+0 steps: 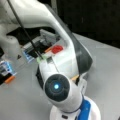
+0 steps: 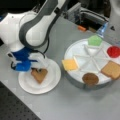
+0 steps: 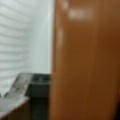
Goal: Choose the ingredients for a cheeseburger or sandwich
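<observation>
Across the grey desk (image 2: pixel 75 105) in a front view, I see the white arm (image 2: pixel 35 30) bent over that view's left half. On the right is the round divided tray (image 2: pixel 75 80), and just left of it the white paper plate (image 2: pixel 51 83). Five pieces lie in the tray, each in its own wedge: a bread slice (image 2: pixel 112 70), the cheese square (image 2: pixel 70 64), the brown patty (image 2: pixel 90 78), the green lettuce (image 2: pixel 95 40) and the red tomato disc (image 2: pixel 113 51).

The other bread slice (image 2: pixel 40 75) is on the plate, with the gripper (image 2: pixel 31 68) right at its upper left corner. I judge this to be the first layer of the sandwich going down, with nothing stacked on it yet. The jaws are clamped on the slice, not loose beside it. Work from here calls for the slice to end up flat and well inside the plate's rim.

The wrist view is filled by the slice's tan face (image 3: pixel 85 60), very close, with ribbed white plate (image 3: pixel 22 37) beside it. It shows how close the slice is, but nothing of the tray. In a front view the arm (image 1: pixel 62 75) blocks the plate completely, and only a red and a green patch (image 1: pixel 57 48) show behind it, possibly the tomato and the lettuce.
</observation>
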Tool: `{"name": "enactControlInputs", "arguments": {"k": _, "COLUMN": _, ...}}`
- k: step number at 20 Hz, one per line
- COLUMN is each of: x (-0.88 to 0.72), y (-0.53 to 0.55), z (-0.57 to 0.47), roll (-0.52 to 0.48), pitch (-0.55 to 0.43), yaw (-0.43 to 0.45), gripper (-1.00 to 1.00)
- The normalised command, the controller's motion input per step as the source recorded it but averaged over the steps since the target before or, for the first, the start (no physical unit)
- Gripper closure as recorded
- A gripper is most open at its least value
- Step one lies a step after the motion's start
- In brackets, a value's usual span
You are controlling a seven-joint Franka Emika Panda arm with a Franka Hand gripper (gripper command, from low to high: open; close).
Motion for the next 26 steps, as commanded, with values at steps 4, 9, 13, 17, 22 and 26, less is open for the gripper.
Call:
{"name": "enactControlInputs", "arguments": {"k": 4, "x": -0.14, "y": -0.07, "z": -0.10, "roll": -0.066, "pitch": -0.133, "yaw": 0.084, "gripper": -1.00}}
{"name": "enactControlInputs", "arguments": {"k": 9, "x": -0.11, "y": 0.10, "z": -0.15, "roll": -0.060, "pitch": -0.165, "yaw": 0.024, "gripper": -1.00}}
{"name": "enactControlInputs", "arguments": {"k": 13, "x": -0.12, "y": 0.18, "z": -0.15, "roll": -0.018, "pitch": -0.214, "yaw": -0.050, "gripper": -1.00}}
{"name": "enactControlInputs", "arguments": {"k": 17, "x": -0.16, "y": 0.14, "z": -0.09, "roll": -0.008, "pitch": -0.206, "yaw": -0.067, "gripper": -1.00}}
{"name": "enactControlInputs", "arguments": {"k": 22, "x": -0.16, "y": 0.08, "z": -0.02, "roll": -0.049, "pitch": -0.193, "yaw": -0.056, "gripper": -1.00}}
{"name": "enactControlInputs", "arguments": {"k": 26, "x": -0.19, "y": 0.05, "z": 0.02, "roll": -0.143, "pitch": -0.148, "yaw": -0.049, "gripper": -1.00}}
